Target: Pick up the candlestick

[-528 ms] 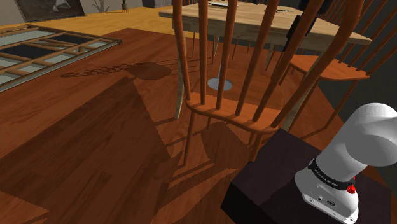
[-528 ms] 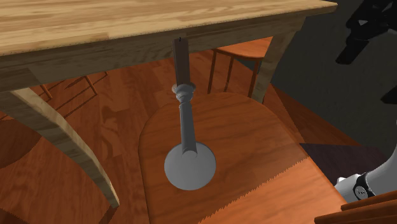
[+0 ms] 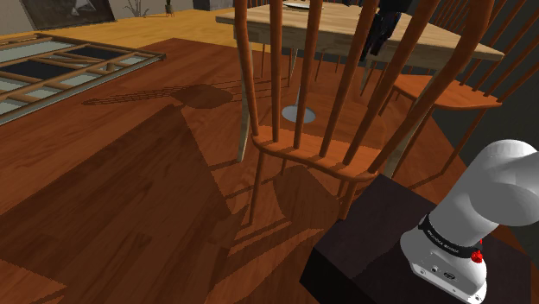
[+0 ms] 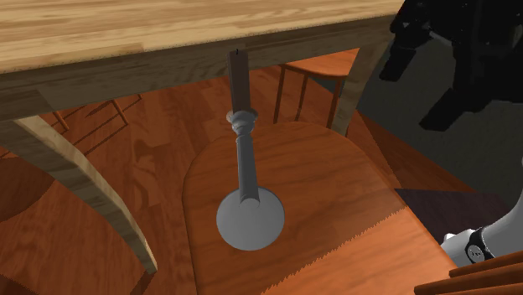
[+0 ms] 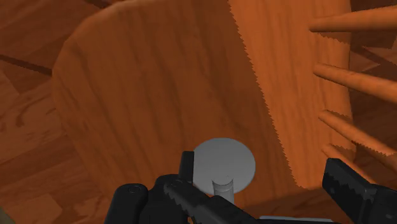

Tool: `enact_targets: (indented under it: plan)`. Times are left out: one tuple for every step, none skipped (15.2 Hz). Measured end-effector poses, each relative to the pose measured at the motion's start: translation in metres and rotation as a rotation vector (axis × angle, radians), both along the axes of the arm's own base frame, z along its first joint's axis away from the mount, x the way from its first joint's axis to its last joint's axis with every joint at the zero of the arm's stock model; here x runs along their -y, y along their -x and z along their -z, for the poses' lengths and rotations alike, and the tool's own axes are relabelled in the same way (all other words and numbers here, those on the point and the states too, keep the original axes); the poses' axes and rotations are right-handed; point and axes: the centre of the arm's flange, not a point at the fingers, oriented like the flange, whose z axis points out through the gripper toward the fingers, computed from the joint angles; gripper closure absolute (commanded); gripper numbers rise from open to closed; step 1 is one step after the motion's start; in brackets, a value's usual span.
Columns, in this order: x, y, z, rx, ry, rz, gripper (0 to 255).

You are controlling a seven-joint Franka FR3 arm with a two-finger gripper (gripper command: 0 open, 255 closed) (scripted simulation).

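While hand (image 5: 257, 168) hangs open overhead, grey candlestick (image 4: 244, 168) stands on chair seat (image 4: 335, 193) (round base, turned stem, dark candle).

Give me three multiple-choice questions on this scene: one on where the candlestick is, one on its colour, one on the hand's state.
1. Where does the candlestick stand? A. On the table. B. On a chair seat. C. On a shelf.
2. What colour is its base? A. Grey. B. Red. C. Green.
3. How is the hand? A. Shut on the candlestick. B. Open. C. Shut on nothing.
Answers: 1 B, it stands upright on the seat, below the table; 2 A, the round base is grey; 3 B, the fingers stand apart in the wrist view.
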Motion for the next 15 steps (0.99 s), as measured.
enact_targets:
  plan:
    - [-0.001,-0.011,0.0,0.008,-0.003,-0.003,0]
    - [-0.003,-0.024,0.001,0.016,-0.007,-0.006,0]
    - [-0.001,-0.035,-0.002,0.024,-0.01,-0.008,0]
    - [-0.003,-0.05,-0.001,0.033,-0.013,-0.011,0]
    - [-0.001,-0.06,-0.001,0.041,-0.017,-0.014,0]
    - [-0.004,-0.07,0.0,0.049,-0.02,-0.016,0]
    - [-0.005,-0.083,-0.003,0.057,-0.024,-0.019,0]
    - [-0.007,-0.098,-0.006,0.066,-0.027,-0.022,0]
    - [-0.006,-0.109,-0.007,0.074,-0.031,-0.025,0]
    - [-0.004,-0.122,-0.009,0.082,-0.034,-0.027,0]
    - [-0.006,-0.133,-0.011,0.091,-0.037,-0.03,0]
    - [-0.006,-0.14,-0.01,0.096,-0.039,-0.032,0]
    - [-0.006,-0.144,-0.008,0.098,-0.04,-0.032,0]
    - [-0.006,-0.145,-0.005,0.1,-0.041,-0.033,0]
    - [-0.005,-0.146,0.0,0.101,-0.041,-0.033,0]
